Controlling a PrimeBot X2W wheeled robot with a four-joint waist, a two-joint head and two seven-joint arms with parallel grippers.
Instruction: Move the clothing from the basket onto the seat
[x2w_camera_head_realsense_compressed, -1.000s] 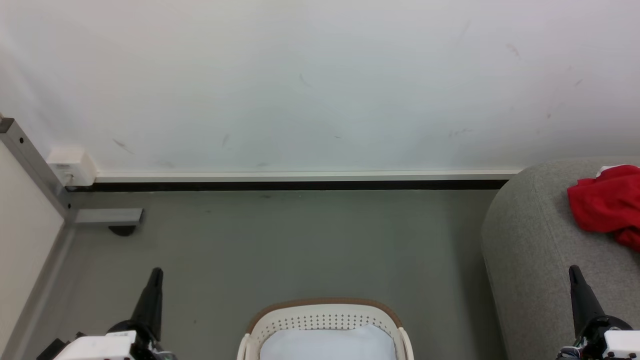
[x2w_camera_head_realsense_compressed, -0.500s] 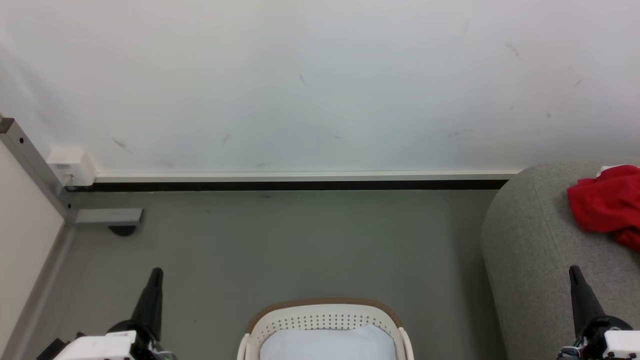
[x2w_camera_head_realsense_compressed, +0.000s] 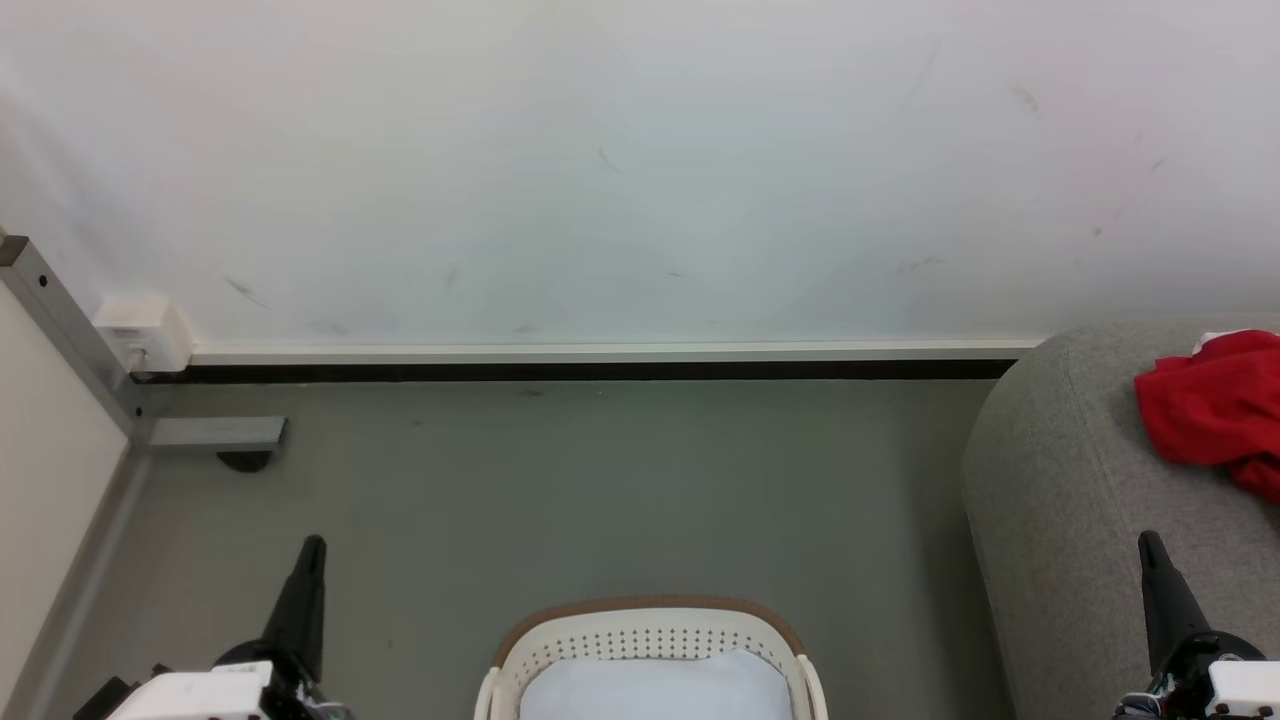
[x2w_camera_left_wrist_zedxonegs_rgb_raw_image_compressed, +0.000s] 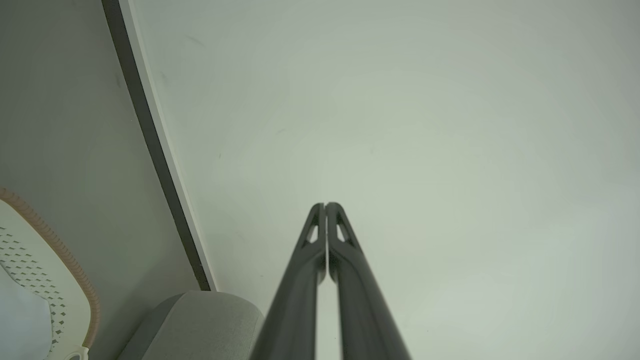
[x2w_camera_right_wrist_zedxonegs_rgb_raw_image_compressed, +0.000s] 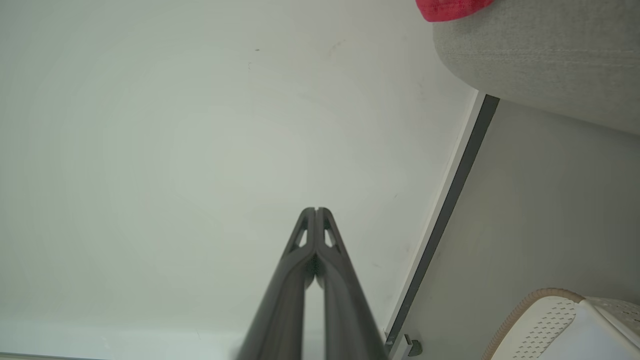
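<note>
The cream basket (x2w_camera_head_realsense_compressed: 648, 632) with its brown rim stands on the floor at the bottom centre, a white cloth (x2w_camera_head_realsense_compressed: 655, 688) lying inside it. A red garment (x2w_camera_head_realsense_compressed: 1215, 410) lies bunched on the grey seat (x2w_camera_head_realsense_compressed: 1060, 480) at the right edge. My left gripper (x2w_camera_head_realsense_compressed: 313, 545) is shut and empty, raised left of the basket. My right gripper (x2w_camera_head_realsense_compressed: 1147, 540) is shut and empty over the seat's front part. In the left wrist view the left gripper (x2w_camera_left_wrist_zedxonegs_rgb_raw_image_compressed: 325, 205) points at the wall, with the basket (x2w_camera_left_wrist_zedxonegs_rgb_raw_image_compressed: 60, 280) at lower left. In the right wrist view the right gripper (x2w_camera_right_wrist_zedxonegs_rgb_raw_image_compressed: 315, 210) also faces the wall.
A white wall (x2w_camera_head_realsense_compressed: 620, 170) with a dark baseboard (x2w_camera_head_realsense_compressed: 580, 371) runs across the back. A metal frame post (x2w_camera_head_realsense_compressed: 60, 330) and a white box (x2w_camera_head_realsense_compressed: 145, 330) stand at the left, with a grey bracket (x2w_camera_head_realsense_compressed: 215, 435) on the floor. Grey floor (x2w_camera_head_realsense_compressed: 600, 490) lies between basket and wall.
</note>
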